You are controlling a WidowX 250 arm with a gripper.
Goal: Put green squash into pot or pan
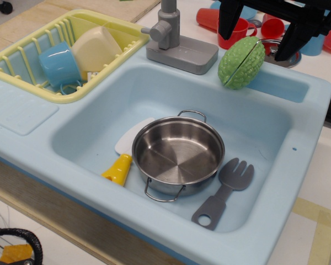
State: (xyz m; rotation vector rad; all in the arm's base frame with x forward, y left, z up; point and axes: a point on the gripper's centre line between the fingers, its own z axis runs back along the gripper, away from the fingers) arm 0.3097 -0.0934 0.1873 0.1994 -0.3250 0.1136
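Green squash [241, 62] sits btwn, just below open jaws [255, 41].

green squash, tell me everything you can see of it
The green squash is a light green oval toy, plastic by its look, with bumpy skin and a dark seam running along its length. It sits tilted on the back rim of the pale blue sink, right of the grey faucet. The open black gripper is just above it, apparently not touching.
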